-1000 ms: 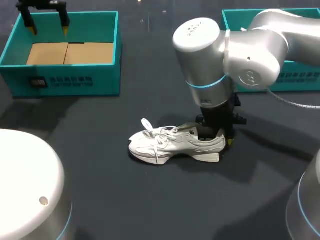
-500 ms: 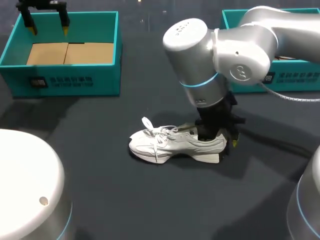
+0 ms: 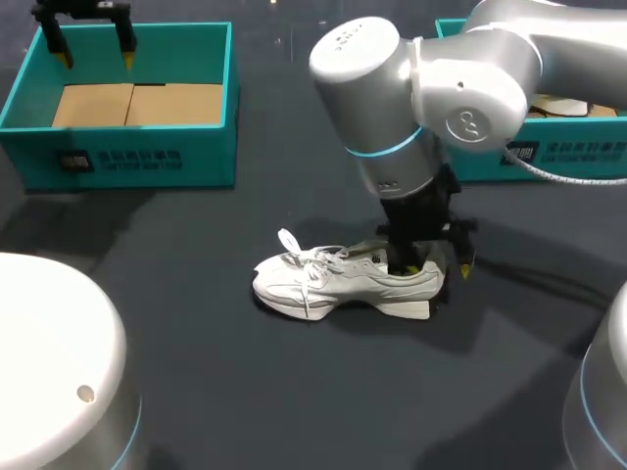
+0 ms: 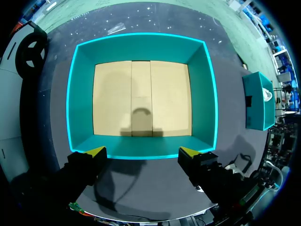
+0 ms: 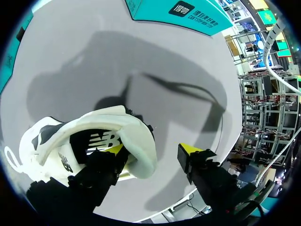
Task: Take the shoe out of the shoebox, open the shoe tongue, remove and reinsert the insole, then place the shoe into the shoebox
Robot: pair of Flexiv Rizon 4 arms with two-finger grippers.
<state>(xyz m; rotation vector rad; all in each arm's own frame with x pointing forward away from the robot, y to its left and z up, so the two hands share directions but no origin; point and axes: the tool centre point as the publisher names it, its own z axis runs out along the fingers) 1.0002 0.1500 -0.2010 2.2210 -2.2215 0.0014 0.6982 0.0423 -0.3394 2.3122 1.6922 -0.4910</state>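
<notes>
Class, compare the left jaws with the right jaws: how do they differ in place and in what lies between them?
The left jaws hang over the rim of the teal shoebox; the right jaws are down at the white shoe on the table. Nothing lies between the left jaws; the right jaws straddle the shoe's heel, one tip inside the opening, the other outside, apart from it. Both stand open.

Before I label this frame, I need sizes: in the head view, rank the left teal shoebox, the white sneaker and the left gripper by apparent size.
1. left teal shoebox
2. white sneaker
3. left gripper, smallest as seen, though it sits far from the camera and is partly cut off.
</notes>
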